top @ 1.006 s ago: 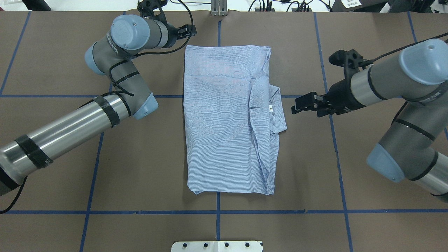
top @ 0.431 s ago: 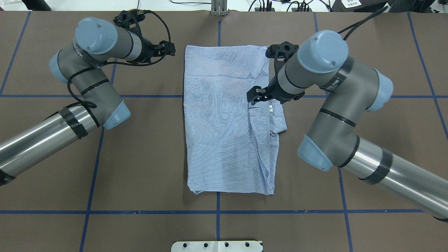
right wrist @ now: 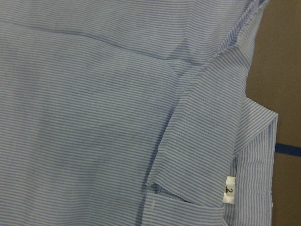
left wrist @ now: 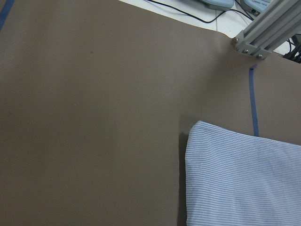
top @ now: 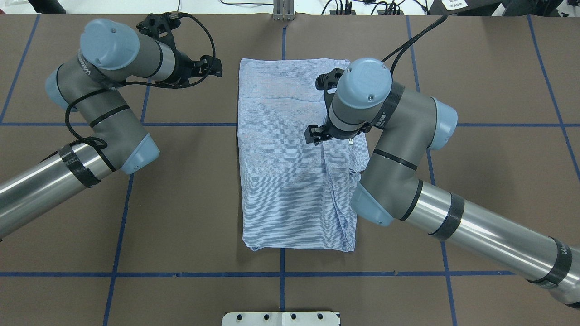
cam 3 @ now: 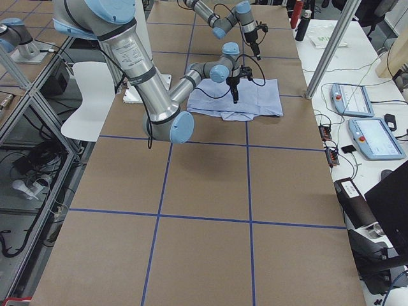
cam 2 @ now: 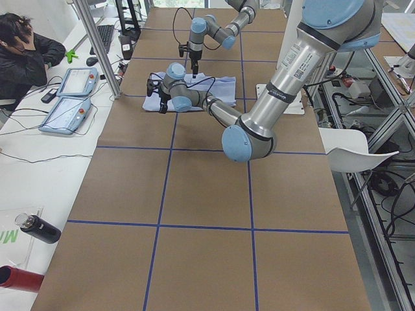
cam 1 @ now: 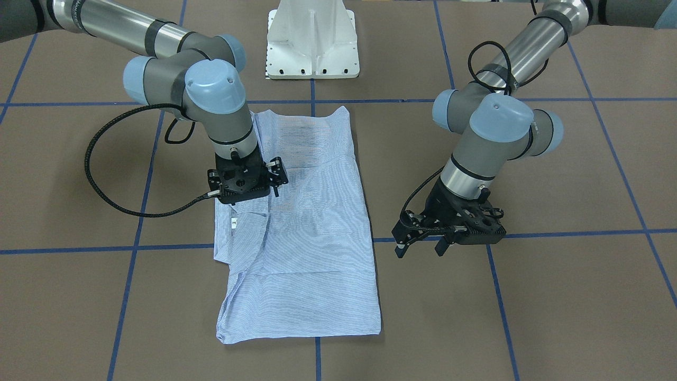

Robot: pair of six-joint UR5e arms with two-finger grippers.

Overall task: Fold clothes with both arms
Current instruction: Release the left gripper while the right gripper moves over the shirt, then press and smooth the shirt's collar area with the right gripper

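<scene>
My right gripper [top: 313, 135], jaws spread, has swung in over the collar [right wrist: 197, 141] of the folded shirt [top: 281, 181] in the middle of the table [top: 181, 203]. My left gripper [cam 1: 420, 248], also spread, hangs near the shirt's far corner. Only my right wrist view lets the "2" on the collar tag [right wrist: 229, 188] be read.

The striped blue-and-white shirt [top: 281, 181] lies flat on the brown surface [top: 181, 203], folded long, its collar [cam 1: 248, 238] poking out one side. The grey right arm [top: 398, 136] bends over it; the left arm [top: 104, 113] hangs beside it.
</scene>
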